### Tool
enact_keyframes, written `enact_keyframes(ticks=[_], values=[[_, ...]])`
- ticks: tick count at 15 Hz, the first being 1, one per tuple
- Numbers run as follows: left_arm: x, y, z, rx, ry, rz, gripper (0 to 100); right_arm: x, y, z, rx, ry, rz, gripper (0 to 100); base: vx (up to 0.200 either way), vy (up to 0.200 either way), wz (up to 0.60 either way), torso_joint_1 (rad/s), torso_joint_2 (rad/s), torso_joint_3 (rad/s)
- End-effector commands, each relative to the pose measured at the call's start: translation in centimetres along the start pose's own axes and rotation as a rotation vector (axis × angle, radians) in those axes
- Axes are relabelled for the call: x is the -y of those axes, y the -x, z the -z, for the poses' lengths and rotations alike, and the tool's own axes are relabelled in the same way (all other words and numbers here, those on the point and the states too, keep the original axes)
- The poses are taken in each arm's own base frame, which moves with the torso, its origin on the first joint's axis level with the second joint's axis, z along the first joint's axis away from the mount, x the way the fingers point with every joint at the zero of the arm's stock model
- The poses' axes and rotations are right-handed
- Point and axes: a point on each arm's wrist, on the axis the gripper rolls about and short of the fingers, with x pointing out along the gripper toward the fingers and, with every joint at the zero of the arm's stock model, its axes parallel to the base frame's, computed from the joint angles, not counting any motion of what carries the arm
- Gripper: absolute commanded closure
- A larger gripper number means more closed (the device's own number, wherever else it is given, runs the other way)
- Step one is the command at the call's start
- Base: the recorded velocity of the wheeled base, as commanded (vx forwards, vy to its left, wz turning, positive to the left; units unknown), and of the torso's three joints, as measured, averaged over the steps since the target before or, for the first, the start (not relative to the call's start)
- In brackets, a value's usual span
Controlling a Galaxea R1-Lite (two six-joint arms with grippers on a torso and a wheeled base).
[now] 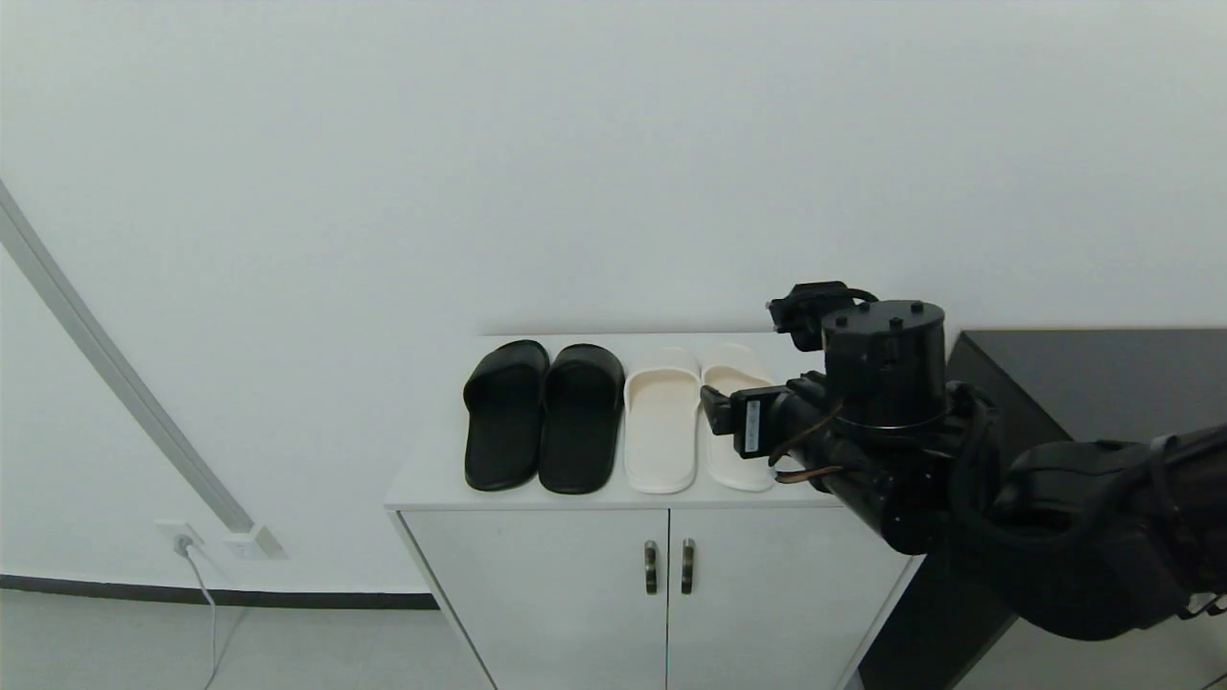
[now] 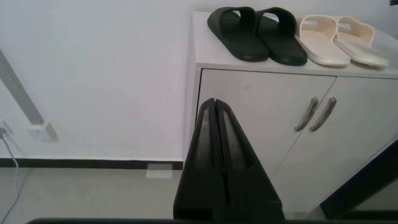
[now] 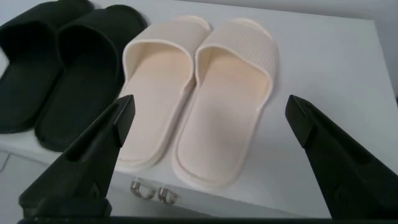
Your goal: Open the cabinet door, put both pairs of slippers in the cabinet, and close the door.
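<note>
On top of the white cabinet (image 1: pixel 537 575), as the head view shows it, the black slippers (image 1: pixel 544 417) and the cream slippers (image 1: pixel 695 422) lie in one row, toes toward the wall, with the black pair on the left. Both cabinet doors are shut, and their metal handles (image 1: pixel 651 566) sit close together at the middle. The right arm (image 1: pixel 882 402) is over the right end of the cabinet's top, just beside the cream pair. A small white label (image 1: pixel 752 425) near its wrist carries print too small to read.

From the left wrist, the left gripper (image 2: pixel 215 109) is low, in front of the cabinet's left corner and apart from the doors, its fingers pressed together.

From the right wrist, the right gripper (image 3: pixel 210 106) hovers above the cream pair, its fingers spread wide and holding nothing.
</note>
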Motion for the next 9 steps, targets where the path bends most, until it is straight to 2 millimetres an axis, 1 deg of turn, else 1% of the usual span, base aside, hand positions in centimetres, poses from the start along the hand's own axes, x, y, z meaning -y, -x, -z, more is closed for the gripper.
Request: enact_keyframes(ticks=[1, 4, 7, 9], values=[[0.0, 0.0, 0.0, -0.005, 0.001, -0.001, 100, -1.1, -1.9, 1.1, -0.015, 0.011, 0.022, 0, 0.000, 0.000, 0.00, 0.000, 0.00, 0.000], [0.0, -0.1, 0.0, -0.007, 0.001, 0.001, 100, -2.3, -4.3, 2.3, -0.012, 0.007, 0.089, 0, 0.000, 0.000, 0.00, 0.000, 0.00, 0.000], [0.0, -0.1, 0.0, -0.007, 0.001, 0.002, 100, -2.9, -5.8, 3.6, -0.032, 0.017, 0.096, 0, 0.000, 0.000, 0.00, 0.000, 0.00, 0.000], [0.0, -0.1, 0.0, -0.009, 0.001, 0.002, 100, -3.4, -7.1, 4.5, -0.038, -0.009, 0.103, 0, 0.000, 0.000, 0.00, 0.000, 0.00, 0.000]])
